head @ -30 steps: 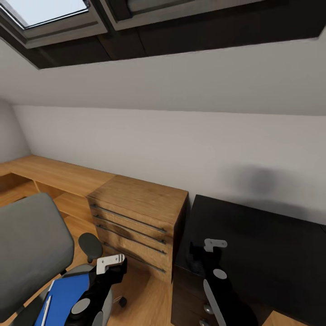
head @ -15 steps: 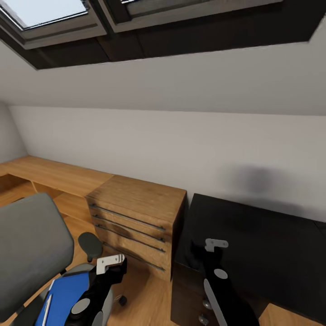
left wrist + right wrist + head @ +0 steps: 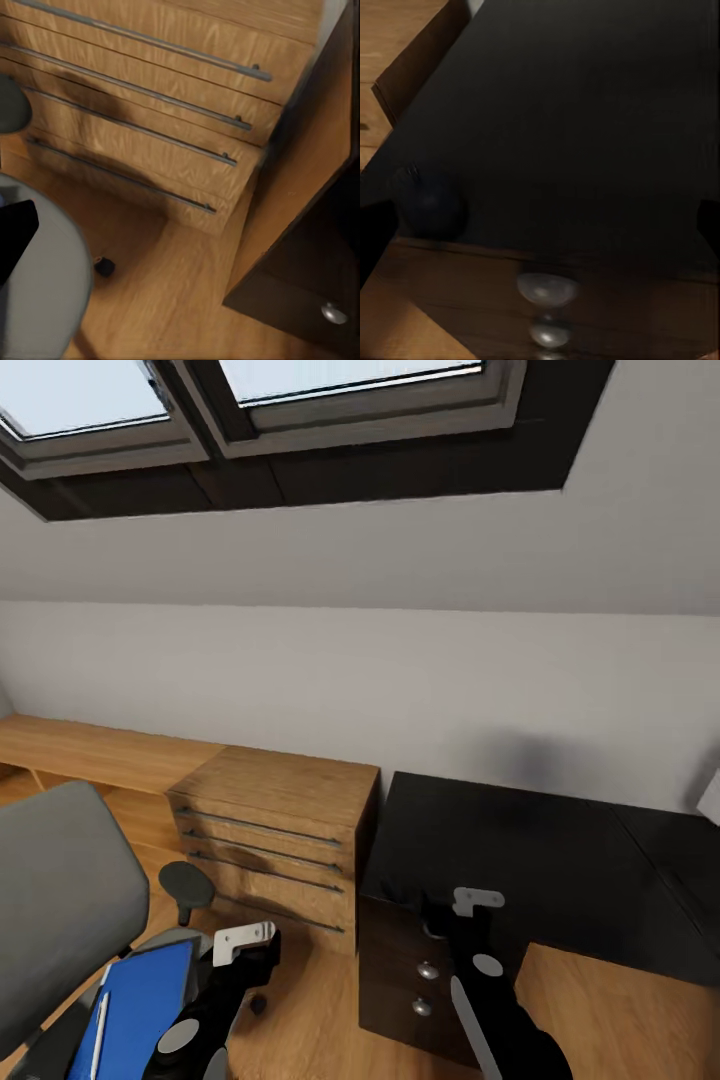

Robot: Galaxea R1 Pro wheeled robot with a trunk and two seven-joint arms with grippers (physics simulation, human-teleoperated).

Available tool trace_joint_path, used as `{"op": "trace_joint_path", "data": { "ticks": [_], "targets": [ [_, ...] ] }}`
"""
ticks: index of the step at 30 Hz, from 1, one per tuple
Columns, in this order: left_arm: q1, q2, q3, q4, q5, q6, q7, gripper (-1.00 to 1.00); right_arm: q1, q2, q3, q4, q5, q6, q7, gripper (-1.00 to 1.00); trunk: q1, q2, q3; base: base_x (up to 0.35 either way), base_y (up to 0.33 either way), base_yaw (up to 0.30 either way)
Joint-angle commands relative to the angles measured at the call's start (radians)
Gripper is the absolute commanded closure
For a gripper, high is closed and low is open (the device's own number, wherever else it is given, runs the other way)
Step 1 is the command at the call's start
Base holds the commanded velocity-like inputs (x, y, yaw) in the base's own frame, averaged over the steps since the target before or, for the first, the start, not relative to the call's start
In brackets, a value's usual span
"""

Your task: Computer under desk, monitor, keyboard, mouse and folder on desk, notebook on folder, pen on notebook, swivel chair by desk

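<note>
The swivel chair [image 3: 60, 900] stands at the lower left, grey backrest up, with the blue folder [image 3: 140, 1000] lying on its seat. A white pen [image 3: 98, 1035] lies along the folder's left edge. The black desk [image 3: 520, 850] fills the lower right, and its drawer unit [image 3: 400, 980] carries round silver knobs. My left gripper [image 3: 245, 942] hangs beside the chair seat [image 3: 37, 285], open and empty. My right gripper [image 3: 470, 902] hovers over the desk's front edge [image 3: 585, 135] above the knobs [image 3: 546, 287], its fingers [image 3: 375, 232] wide apart, holding nothing.
A light wooden dresser [image 3: 270, 830] with bar handles [image 3: 150, 127] stands between chair and desk, against the grey wall. A low wooden shelf [image 3: 90, 750] runs left. Skylights [image 3: 330, 380] sit overhead. A pale corner [image 3: 712, 795] shows at the far right. A dark rounded blob [image 3: 431, 202] lies on the desk.
The whole view has swung right: chair, dresser and desk have shifted left, and more of the desk top and its knobs show. Both arms keep their place in the picture.
</note>
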Motion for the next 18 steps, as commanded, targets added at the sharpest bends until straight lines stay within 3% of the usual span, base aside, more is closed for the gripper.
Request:
{"op": "trace_joint_path", "data": {
  "ticks": [1, 18],
  "targets": [
    [-0.001, 0.000, -0.001, -0.002, 0.011, 0.004, 0.009, -1.00, -0.001, 0.000, 0.003, -0.001, -0.007, 0.004, -0.007, -1.00, -0.001, -0.001, 0.000, -0.332, 0.007, -0.237],
    [-0.001, 0.000, -0.001, -0.002, 0.011, 0.004, 0.009, -1.00, -0.001, 0.001, 0.003, 0.004, -0.007, 0.001, -0.007, -1.00, -0.001, -0.001, 0.010, -0.334, 0.001, -0.216]
  ]
}}
